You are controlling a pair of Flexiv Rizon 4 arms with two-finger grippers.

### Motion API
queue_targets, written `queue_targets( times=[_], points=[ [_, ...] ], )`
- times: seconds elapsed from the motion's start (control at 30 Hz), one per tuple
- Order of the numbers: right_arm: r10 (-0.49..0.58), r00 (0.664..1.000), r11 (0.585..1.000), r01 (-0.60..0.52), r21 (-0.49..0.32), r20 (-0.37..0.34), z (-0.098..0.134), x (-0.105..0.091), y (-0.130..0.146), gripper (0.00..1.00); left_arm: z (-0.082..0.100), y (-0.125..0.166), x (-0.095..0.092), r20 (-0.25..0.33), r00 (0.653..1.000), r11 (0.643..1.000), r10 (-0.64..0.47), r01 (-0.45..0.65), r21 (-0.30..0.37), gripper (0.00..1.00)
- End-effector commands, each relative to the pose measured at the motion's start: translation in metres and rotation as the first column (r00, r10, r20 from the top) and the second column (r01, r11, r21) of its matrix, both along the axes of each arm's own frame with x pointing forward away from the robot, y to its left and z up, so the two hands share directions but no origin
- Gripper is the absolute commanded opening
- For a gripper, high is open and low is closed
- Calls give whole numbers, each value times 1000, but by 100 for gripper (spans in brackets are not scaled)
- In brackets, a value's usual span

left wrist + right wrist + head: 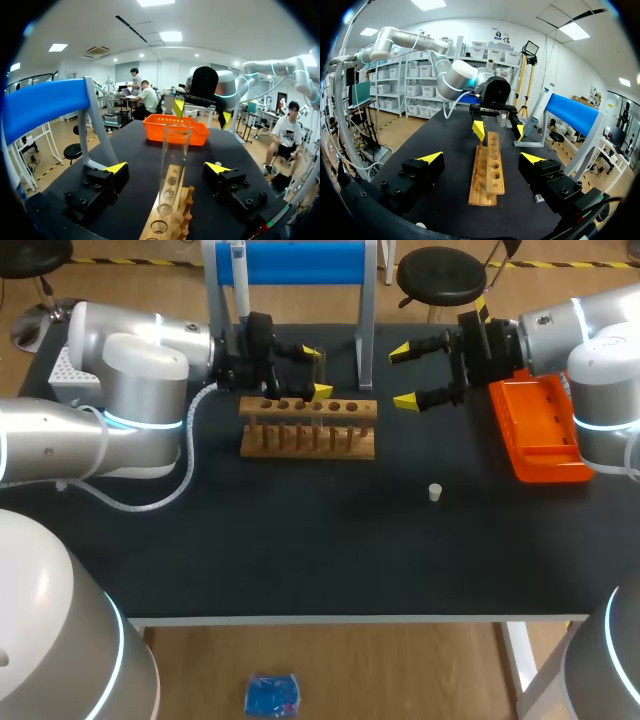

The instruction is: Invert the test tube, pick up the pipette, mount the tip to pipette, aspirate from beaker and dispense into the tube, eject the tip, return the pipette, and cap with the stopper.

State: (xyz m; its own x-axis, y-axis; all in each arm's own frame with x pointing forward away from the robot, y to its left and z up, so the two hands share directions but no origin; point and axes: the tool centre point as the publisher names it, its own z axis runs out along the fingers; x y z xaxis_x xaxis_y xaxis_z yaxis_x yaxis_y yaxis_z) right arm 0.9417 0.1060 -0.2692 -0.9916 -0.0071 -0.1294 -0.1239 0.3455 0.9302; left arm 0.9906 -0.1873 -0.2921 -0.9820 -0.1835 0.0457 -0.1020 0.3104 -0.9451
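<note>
The wooden rack [308, 427] lies a little behind the middle of the black table [300, 560], with its long side going from 9 o'clock to 3 o'clock. The left gripper [317, 372] comes in from 9 o'clock and hangs over the back left part of the rack, at about 11 o'clock from the rack's middle. Its jaws are spread wide. In the left wrist view a glass test tube [172, 165] stands upright in a hole of the rack, between the two fingers but touching neither of them. The right gripper [402, 377] is at about 2 o'clock from the rack's middle, just past the rack's right end, and it faces the left gripper. Its jaws are also spread wide and they hold nothing. An orange tray [540, 455] lies at 3 o'clock from the rack, near the right edge of the table and just beside the right arm. A small white stopper [435, 492] stands alone on the table at about 4 o'clock from the rack, well apart from both grippers. A stand with a blue bar [300, 262] is at 12 o'clock behind the rack, and a white box [62, 375] is at 9 o'clock, behind the left arm.
</note>
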Motion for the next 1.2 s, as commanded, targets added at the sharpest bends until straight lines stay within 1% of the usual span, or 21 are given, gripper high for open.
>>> queue_targets(
  times=[0.03, 0.37, 0.57, 0.63, 0.7, 0.73, 0.8, 0.83, 0.9, 1.0, 1.1, 1.2],
  points=[
    [1, 1000, 1000, -1, 0, 1, -1, 0, 0, 100, 1, 1, -1, 2, 1000, 1000, 4, -4, 1, 100],
    [1, 1000, 1000, -1, 0, 1, -1, 0, 0, 100, 7, 6, -2, 19, 999, 999, 41, -41, -5, 100],
    [1, 1000, 1000, -1, 0, 1, -1, 0, 0, 100, 17, 14, -8, 25, 998, 998, 62, -62, -5, 100],
    [1, 1000, 1000, -1, 0, 1, -1, 0, 0, 100, 22, 19, -11, 20, 997, 997, 80, -79, -21, 100],
    [1, 1000, 1000, -1, 0, 1, -1, 0, 0, 100, 26, 24, -14, 21, 996, 996, 90, -90, -4, 100],
    [1, 1000, 1000, -1, 0, 1, -1, 0, 0, 100, 29, 26, -16, 24, 995, 995, 101, -101, -17, 100],
    [1, 1000, 1000, -1, 0, 1, -1, 0, 0, 100, 33, 32, -18, 26, 994, 994, 105, -105, 5, 100],
    [1, 1000, 1000, -1, 0, 1, -1, 0, 0, 100, 35, 35, -19, 27, 994, 994, 108, -108, 6, 100],
    [1, 1000, 1000, -1, 0, 1, -1, 0, 0, 100, 38, 42, -22, 24, 992, 992, 127, -127, 22, 100],
    [1, 1000, 1000, -1, 0, 1, -1, 0, 0, 100, 43, 57, -26, 28, 982, 983, 185, -185, 14, 100],
    [1, 1000, 1000, -1, 0, 1, -1, 0, 0, 100, 49, 74, -30, 42, 962, 963, 268, -268, -16, 100],
    [1, 1000, 1000, -1, 0, 1, -1, 0, 0, 100, 56, 87, -34, 56, 947, 949, 316, -316, -16, 100]
  ],
)
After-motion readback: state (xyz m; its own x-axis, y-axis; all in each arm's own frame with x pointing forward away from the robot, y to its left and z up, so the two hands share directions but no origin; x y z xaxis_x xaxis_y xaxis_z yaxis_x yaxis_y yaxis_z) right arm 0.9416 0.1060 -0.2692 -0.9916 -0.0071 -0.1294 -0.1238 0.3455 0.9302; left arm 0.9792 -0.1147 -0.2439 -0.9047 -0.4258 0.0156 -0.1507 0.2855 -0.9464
